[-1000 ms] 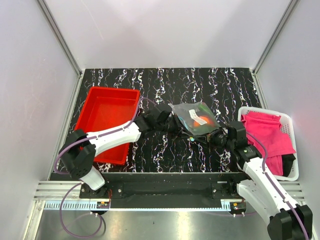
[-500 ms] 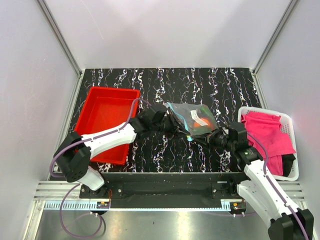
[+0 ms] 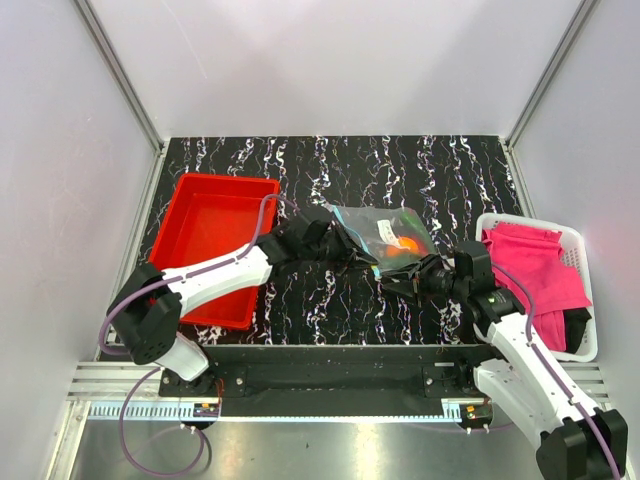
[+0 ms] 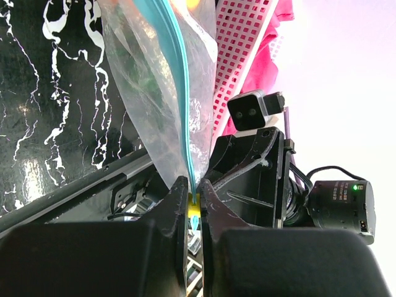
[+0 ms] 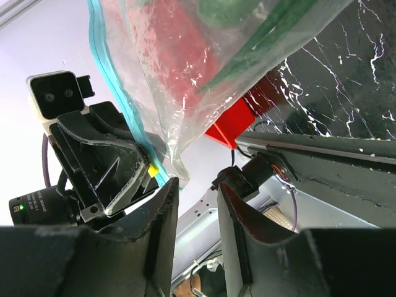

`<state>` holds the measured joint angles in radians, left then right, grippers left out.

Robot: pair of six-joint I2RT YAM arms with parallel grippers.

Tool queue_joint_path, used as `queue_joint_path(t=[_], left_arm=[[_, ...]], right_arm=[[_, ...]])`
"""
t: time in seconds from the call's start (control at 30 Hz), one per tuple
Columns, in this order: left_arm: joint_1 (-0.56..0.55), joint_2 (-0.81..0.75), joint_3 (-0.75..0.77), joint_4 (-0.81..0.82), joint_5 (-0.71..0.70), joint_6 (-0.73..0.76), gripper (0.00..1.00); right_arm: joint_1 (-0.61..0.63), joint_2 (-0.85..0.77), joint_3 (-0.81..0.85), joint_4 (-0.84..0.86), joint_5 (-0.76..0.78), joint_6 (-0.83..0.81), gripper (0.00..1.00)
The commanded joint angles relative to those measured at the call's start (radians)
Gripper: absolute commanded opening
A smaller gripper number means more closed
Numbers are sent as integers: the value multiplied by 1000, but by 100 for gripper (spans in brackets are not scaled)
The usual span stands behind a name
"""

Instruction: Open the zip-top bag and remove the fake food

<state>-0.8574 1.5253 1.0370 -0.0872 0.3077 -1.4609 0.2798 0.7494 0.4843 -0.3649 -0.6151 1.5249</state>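
Observed from beside the rig: the zip-top bag [image 3: 381, 229] sits at the centre of the top view, right of the red tray [image 3: 215, 225] and left of the white basket [image 3: 520, 219], which holds a pink cloth [image 3: 535, 265]. The left arm reaches in from the lower left of that frame and the right arm from the lower right, and both meet at the bag's near edge over the black marbled worktop [image 3: 330, 165]. In the left wrist view the left tool [image 4: 193, 193] is pinched fully together on the bag's teal zip strip [image 4: 177, 80], with a small yellow piece [image 4: 194, 209] showing at the clamp point. The clear plastic runs up and away from the fingers toward the top of that frame. In the right wrist view the right tool [image 5: 197, 192] stands with its fingers a narrow gap apart. A crinkled fold of the bag hangs just at the mouth of that gap, close to the left-hand finger, and I cannot tell whether plastic and finger touch. The fake food [image 3: 405, 243] is inside the bag: an orange piece shows through the plastic from above, and green pieces [image 5: 238, 11] show at the top of the right wrist view. I cannot tell whether any part of the bag rests on the worktop.
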Motion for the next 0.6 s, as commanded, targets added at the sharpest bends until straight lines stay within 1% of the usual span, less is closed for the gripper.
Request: queue_joint_path(t=[0.0,0.17,0.4,0.53,0.57], left_arm=[[-15,-17,15,41,-24,-18,0],[-31,-10,29,44,-24,-27,0],[-52,-7,8,64,-24,-58,0],[-55,-5,0,84,-25,-75,0],[-55,-8,-11,84,-28,-79,0]], right_arm=[[15,-15,37,20,-15,0,38],[24,-44,-13,115,3,64,37],[36,-51,-29,145,32,107,29],[41,-45,-36,141,38,113,2],[41,-50,-38,136,40,113,0]])
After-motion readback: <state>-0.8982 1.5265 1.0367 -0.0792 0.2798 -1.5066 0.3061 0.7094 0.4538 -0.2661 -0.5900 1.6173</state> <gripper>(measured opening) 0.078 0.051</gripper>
